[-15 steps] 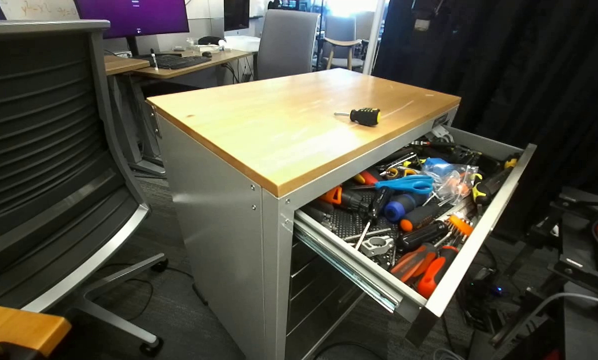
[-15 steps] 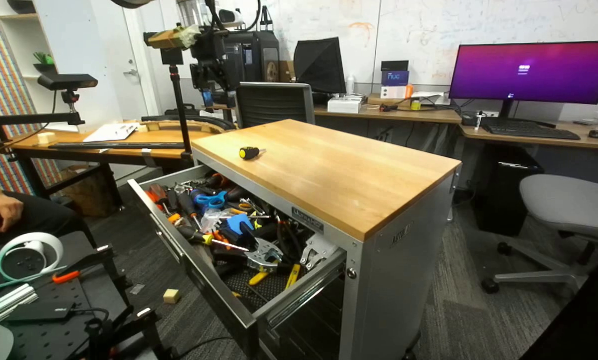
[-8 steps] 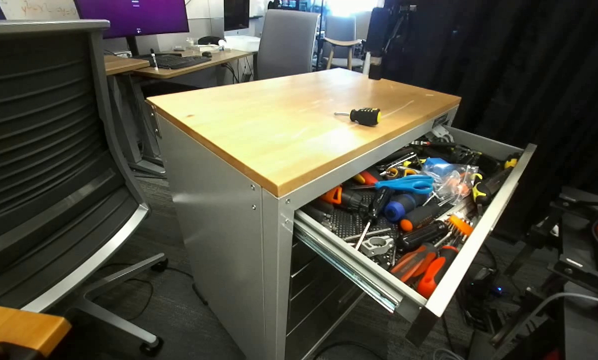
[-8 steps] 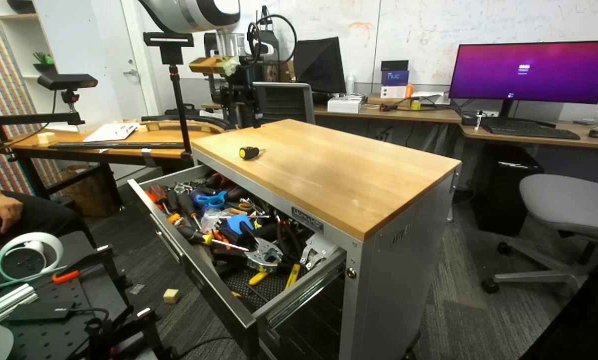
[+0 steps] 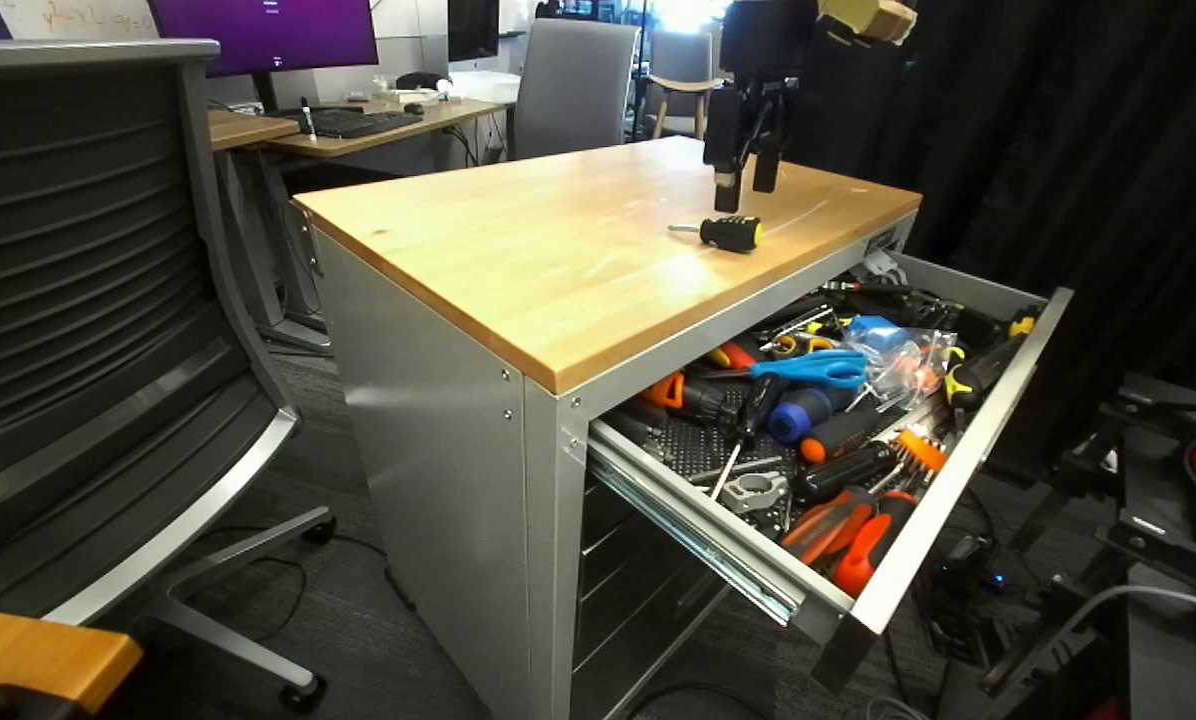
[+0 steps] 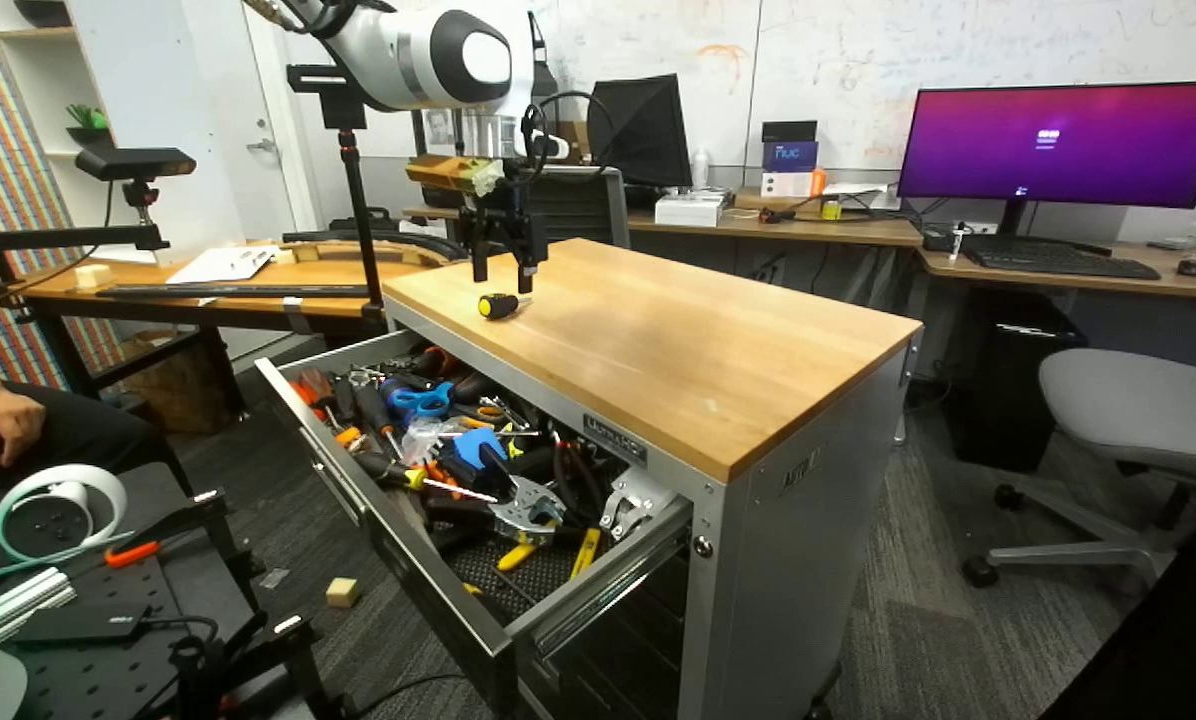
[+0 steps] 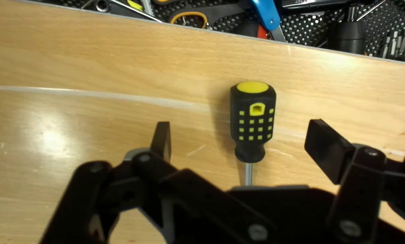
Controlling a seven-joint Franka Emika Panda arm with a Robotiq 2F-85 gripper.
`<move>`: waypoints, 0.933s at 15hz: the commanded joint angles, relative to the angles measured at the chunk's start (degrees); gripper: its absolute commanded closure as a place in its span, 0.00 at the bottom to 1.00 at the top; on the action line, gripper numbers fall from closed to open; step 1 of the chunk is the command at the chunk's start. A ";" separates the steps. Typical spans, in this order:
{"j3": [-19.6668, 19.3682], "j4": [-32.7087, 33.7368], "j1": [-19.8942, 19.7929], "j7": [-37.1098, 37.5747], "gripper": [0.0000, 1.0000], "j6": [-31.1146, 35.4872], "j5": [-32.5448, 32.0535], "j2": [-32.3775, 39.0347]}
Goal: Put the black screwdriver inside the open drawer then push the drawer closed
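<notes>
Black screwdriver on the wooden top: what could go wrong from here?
The open gripper might slip if it closes off-centre, since the black screwdriver is thick only at one end. Dropped onto the heaped tools, the screwdriver could sit too high and jam the drawer when pushed shut.

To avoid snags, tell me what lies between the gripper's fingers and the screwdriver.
No object: in the wrist view, only scratched wooden top shows between the screwdriver and each finger of the open gripper.

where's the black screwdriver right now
In the wrist view, the black screwdriver lies right of centre on the wooden tabletop, under the open gripper, near the open drawer.
</notes>
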 commanded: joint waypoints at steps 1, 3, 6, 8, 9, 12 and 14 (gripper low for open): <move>-0.63 0.09 1.12 -1.42 0.00 0.92 3.18 0.60; -1.04 -0.63 1.79 -0.18 0.25 2.25 2.79 0.60; -1.76 -0.57 2.53 0.74 0.42 2.75 1.35 1.37; -2.33 -0.86 2.97 1.18 0.58 3.27 0.72 1.83; -2.53 -0.93 3.06 1.25 0.66 3.52 0.65 2.17; -3.22 -1.42 3.36 2.29 0.88 4.69 0.62 3.19; -3.17 -2.96 3.45 2.75 0.89 4.02 1.04 1.21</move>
